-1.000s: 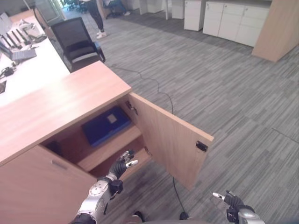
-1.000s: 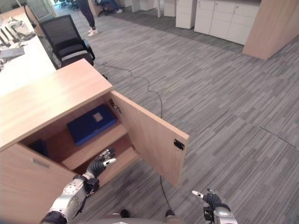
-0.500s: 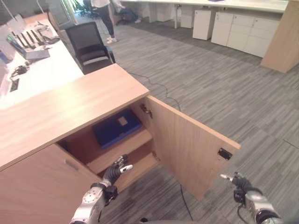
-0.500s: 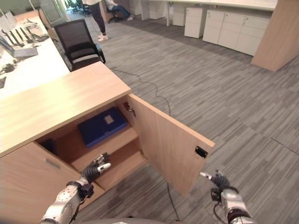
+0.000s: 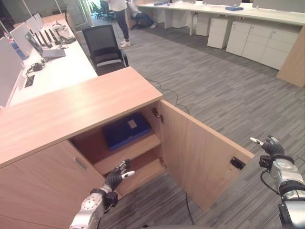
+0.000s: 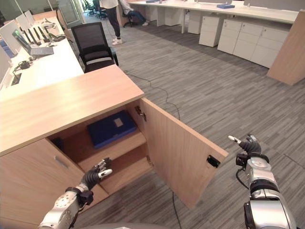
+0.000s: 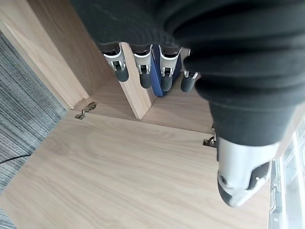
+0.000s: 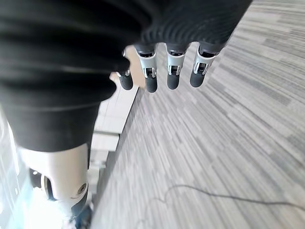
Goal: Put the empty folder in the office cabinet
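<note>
Standing open, the low wooden office cabinet (image 5: 71,112) has a smooth, grained door (image 5: 200,157) swung toward four o'clock. The flat dark-blue folder (image 5: 126,130) lies on its upper shelf; probably light, stiff and slick, best pinched at an edge. Left hand (image 5: 116,176) and right hand (image 6: 248,145) are held out open, holding nothing.

Silver robot hand (image 5: 116,178) w/ dark tips

Open-plan office

Grey striped carpet (image 5: 224,81) runs between long white desks (image 5: 52,71) carrying monitors and a laptop (image 6: 40,50), a black mesh chair (image 5: 105,47), white drawer units (image 6: 248,40) along the far side (a person stands beyond), and a wooden cabinet (image 6: 62,105).
</note>
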Robot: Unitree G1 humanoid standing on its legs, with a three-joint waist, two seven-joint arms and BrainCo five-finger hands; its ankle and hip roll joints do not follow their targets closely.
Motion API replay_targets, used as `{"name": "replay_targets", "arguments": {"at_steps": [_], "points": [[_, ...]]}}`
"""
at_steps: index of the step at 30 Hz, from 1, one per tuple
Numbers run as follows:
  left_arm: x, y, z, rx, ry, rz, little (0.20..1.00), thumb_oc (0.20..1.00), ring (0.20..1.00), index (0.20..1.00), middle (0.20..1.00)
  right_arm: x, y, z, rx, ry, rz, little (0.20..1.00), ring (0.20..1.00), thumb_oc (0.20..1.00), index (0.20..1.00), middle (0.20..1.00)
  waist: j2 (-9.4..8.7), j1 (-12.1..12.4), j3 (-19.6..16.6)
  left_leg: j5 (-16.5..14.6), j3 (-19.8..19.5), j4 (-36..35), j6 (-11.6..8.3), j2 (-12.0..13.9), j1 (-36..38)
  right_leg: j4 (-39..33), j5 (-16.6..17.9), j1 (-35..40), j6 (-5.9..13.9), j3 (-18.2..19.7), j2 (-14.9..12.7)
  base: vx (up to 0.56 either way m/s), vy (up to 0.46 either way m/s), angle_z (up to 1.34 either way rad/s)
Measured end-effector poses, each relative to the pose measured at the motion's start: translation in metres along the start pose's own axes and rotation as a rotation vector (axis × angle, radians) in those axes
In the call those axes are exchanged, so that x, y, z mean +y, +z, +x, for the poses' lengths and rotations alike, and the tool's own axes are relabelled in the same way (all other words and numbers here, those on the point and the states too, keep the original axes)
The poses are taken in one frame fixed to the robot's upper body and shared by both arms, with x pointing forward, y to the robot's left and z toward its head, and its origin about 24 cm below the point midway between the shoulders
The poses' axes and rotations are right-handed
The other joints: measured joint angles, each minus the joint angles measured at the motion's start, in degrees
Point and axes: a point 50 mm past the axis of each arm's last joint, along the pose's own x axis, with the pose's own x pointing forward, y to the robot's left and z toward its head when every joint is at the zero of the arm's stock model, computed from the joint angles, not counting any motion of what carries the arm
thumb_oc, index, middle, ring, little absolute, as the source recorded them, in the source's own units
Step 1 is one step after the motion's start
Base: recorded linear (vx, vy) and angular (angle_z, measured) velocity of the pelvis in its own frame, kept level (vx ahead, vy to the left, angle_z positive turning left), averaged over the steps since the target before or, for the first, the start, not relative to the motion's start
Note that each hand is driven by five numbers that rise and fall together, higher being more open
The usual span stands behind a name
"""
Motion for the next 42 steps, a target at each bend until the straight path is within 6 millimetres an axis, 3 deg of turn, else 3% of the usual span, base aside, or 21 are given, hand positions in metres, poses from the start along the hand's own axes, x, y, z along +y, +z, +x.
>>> {"name": "replay_targets", "arguments": {"at_steps": [4, 11, 15, 16, 21, 30, 36, 40, 42], "points": [[0.002, -0.011, -0.008, 0.035, 0.008, -0.010, 1.000, 1.000, 1.000, 1.000, 1.000, 0.041, -0.020, -0.004, 0.053, 0.121, -0.022, 1.000, 1.000, 1.000, 1.000, 1.000, 0.24, 0.0, -0.3, -0.2, 0.2, -0.5, 0.25, 0.1, 0.1, 0.0, -0.3, -0.2, 0.15, 0.4, 0.1, -0.01, 0.001, -0.03], [0.002, -0.019, -0.014, 0.059, 0.022, -0.022, 1.000, 1.000, 1.000, 1.000, 1.000, 0.075, -0.037, -0.019, 0.042, 0.265, -0.088, 1.000, 1.000, 1.000, 1.000, 1.000, 0.39, 0.1, -0.6, -0.3, 0.3, -0.5, 0.35, 0.1, -0.4, 0.0, -0.2, -0.8, 0.21, 0.6, 0.1, 0.00, 0.000, 0.00], [0.004, -0.025, -0.015, 0.071, 0.055, -0.034, 1.000, 1.000, 1.000, 1.000, 1.000, 0.109, -0.062, -0.048, 0.029, 0.444, -0.116, 1.000, 1.000, 1.000, 1.000, 1.000, 0.32, 0.0, -0.6, -0.1, -0.1, -0.5, 0.13, 0.1, -0.4, 0.0, -0.2, -0.4, 0.14, 0.1, 0.1, 0.00, 0.002, 0.05], [0.006, -0.024, -0.015, 0.063, 0.083, -0.039, 1.000, 1.000, 1.000, 1.000, 1.000, 0.113, -0.076, -0.059, 0.051, 0.498, -0.171, 1.000, 1.000, 1.000, 1.000, 1.000, 0.28, 0.2, -0.6, -0.1, -0.7, -0.5, 0.12, 0.0, -0.6, 0.0, -0.3, -0.2, 0.07, -0.7, 0.1, 0.00, 0.004, 0.20], [0.011, -0.030, -0.019, 0.084, 0.118, -0.039, 1.000, 1.000, 1.000, 1.000, 1.000, 0.109, -0.089, -0.073, 0.060, 0.542, -0.231, 1.000, 1.000, 1.000, 1.000, 1.000, 0.23, 0.9, -0.6, -0.4, -1.7, -0.5, -0.09, 0.0, -1.5, 0.0, -0.6, -0.3, 0.11, -1.2, 0.2, 0.00, -0.005, 0.11], [0.024, -0.052, -0.029, 0.179, 0.197, -0.040, 1.000, 1.000, 1.000, 1.000, 1.000, 0.119, -0.099, -0.095, 0.044, 0.672, -0.310, 1.000, 1.000, 1.000, 1.000, 1.000, -0.76, 0.7, -1.4, 0.1, -4.1, -0.5, -0.19, 0.0, -2.8, 0.0, -1.2, -0.2, -0.30, -3.5, 0.4, 0.00, -0.012, 0.13], [0.020, -0.070, -0.038, 0.240, 0.226, -0.043, 1.000, 1.000, 1.000, 1.000, 1.000, 0.149, -0.088, -0.109, -0.030, 0.836, -0.372, 1.000, 1.000, 1.000, 1.000, 1.000, -0.82, 1.0, -1.0, 0.3, -5.0, -0.2, -0.49, 0.0, -3.0, 0.0, -1.4, 0.0, -0.37, -4.4, 0.5, -0.02, -0.007, 0.09], [0.015, -0.072, -0.037, 0.241, 0.223, -0.058, 1.000, 1.000, 1.000, 1.000, 1.000, 0.166, -0.081, -0.112, -0.062, 0.888, -0.369, 1.000, 1.000, 1.000, 1.000, 1.000, -0.21, 3.2, -0.4, 0.6, -6.8, -0.5, -0.87, 0.1, -3.9, 0.0, -1.8, 0.3, -0.21, -6.2, 0.9, -0.08, -0.024, 0.24], [0.012, -0.067, -0.031, 0.218, 0.219, -0.058, 1.000, 1.000, 1.000, 1.000, 1.000, 0.171, -0.072, -0.108, -0.092, 0.877, -0.364, 1.000, 1.000, 1.000, 1.000, 1.000, 0.03, 4.6, 0.2, 1.3, -9.8, -0.5, -1.49, 0.0, -5.9, 0.0, -1.9, -0.1, -0.26, -9.3, 1.2, -0.08, -0.013, 0.72]]}}
